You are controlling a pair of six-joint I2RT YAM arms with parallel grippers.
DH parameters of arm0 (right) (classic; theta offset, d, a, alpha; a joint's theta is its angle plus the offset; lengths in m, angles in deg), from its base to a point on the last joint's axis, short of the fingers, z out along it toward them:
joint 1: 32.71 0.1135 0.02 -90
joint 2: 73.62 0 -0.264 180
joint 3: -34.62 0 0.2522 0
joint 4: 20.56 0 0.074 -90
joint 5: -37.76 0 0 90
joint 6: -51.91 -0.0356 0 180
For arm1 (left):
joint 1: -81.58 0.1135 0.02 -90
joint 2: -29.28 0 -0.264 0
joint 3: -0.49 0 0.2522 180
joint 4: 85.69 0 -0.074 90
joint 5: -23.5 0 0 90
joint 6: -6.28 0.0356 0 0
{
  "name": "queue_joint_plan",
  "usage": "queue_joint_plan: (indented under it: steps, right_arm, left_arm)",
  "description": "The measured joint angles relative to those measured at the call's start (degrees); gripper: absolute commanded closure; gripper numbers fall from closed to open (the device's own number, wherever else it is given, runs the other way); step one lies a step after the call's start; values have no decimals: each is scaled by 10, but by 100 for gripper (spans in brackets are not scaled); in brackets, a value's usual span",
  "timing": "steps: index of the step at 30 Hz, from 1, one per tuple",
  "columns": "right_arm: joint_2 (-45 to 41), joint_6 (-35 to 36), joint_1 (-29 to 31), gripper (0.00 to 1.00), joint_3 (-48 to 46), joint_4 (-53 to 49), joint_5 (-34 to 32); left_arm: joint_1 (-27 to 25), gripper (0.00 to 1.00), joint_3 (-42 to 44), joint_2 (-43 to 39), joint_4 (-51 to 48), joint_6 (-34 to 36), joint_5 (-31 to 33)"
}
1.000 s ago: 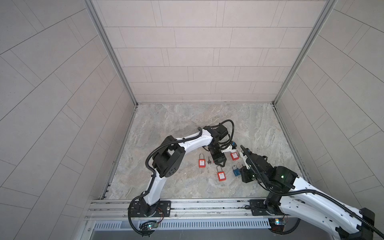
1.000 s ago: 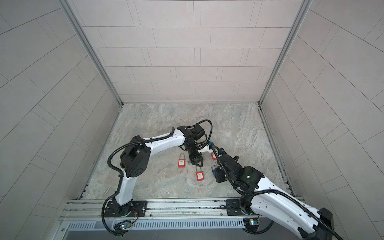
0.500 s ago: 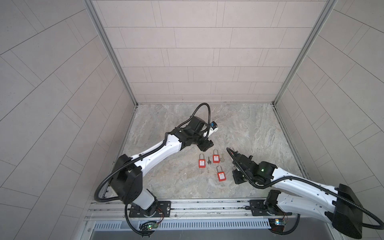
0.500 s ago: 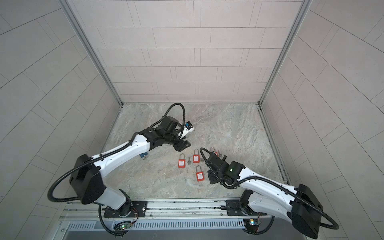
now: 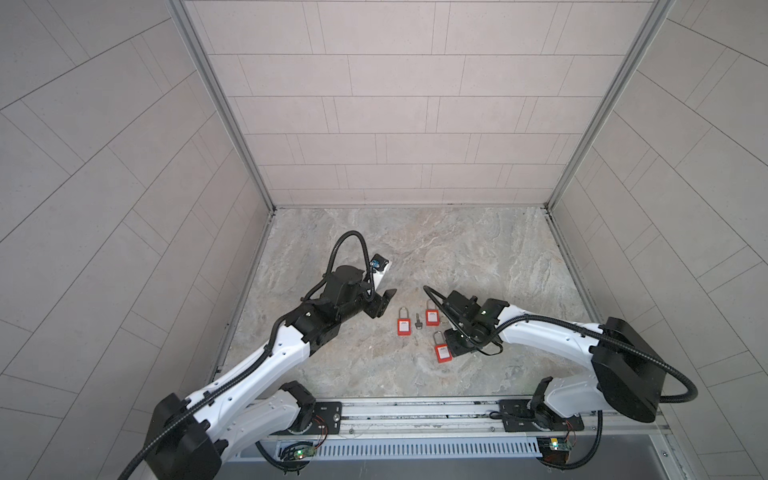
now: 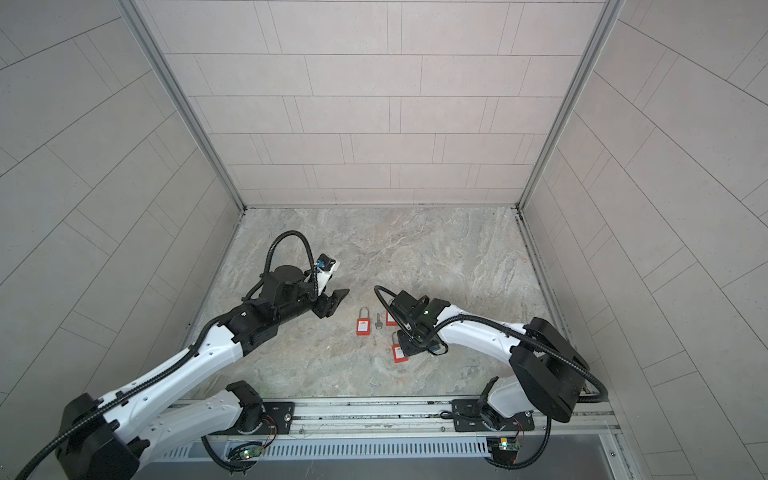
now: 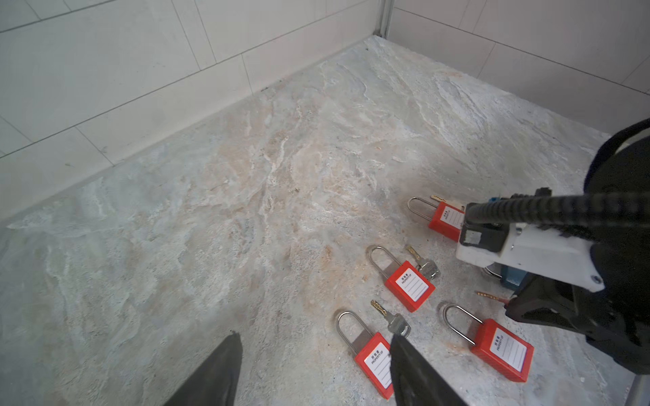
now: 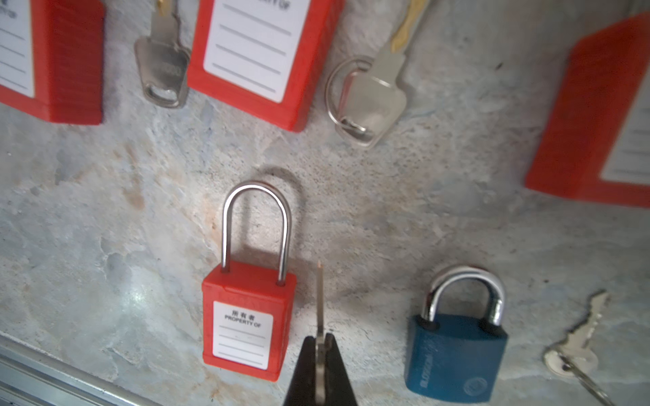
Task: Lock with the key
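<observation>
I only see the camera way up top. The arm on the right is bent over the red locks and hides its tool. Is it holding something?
Observer: Yes. The right wrist view shows the right tool shut on a thin metal key, blade pointing out ahead.
Operator: Which lock is it near?
Observer: Its blade runs alongside a red plastic padlock with a steel shackle; whether they touch I cannot tell.
Operator: Any other colours down there?
Observer: A blue metal padlock lies on the key's other side, with a silver key on a ring beyond it.
</observation>
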Motion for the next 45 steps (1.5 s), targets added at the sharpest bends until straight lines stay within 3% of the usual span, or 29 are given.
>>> queue_joint_plan:
  steps: [8,12,18,21,25,30,36,40,45]
  right_arm:
    - [28,-10,1,88,15,-15,4]
    - [28,-17,6,71,16,-17,1]
    - [28,-17,13,66,21,-35,-10]
    - [20,-11,13,63,34,-54,-26]
    - [-20,5,13,63,55,-85,-66]
    - [-74,22,13,63,84,-126,-169]
    - [-118,54,13,53,90,-134,-274]
    - [-125,71,13,53,85,-114,-304]
    - [-176,83,9,43,35,-56,-314]
  left_arm:
    - [34,28,54,-66,6,-18,14]
    - [46,27,58,-73,6,-30,19]
    - [58,25,58,-69,0,-58,39]
    - [72,19,58,-67,-12,-75,50]
    - [101,25,54,-60,-39,-100,53]
    - [148,28,23,-17,-87,-138,44]
    - [190,29,-28,56,-159,-179,49]
    - [212,27,-46,86,-194,-215,70]
    - [276,27,-68,150,-217,-247,69]
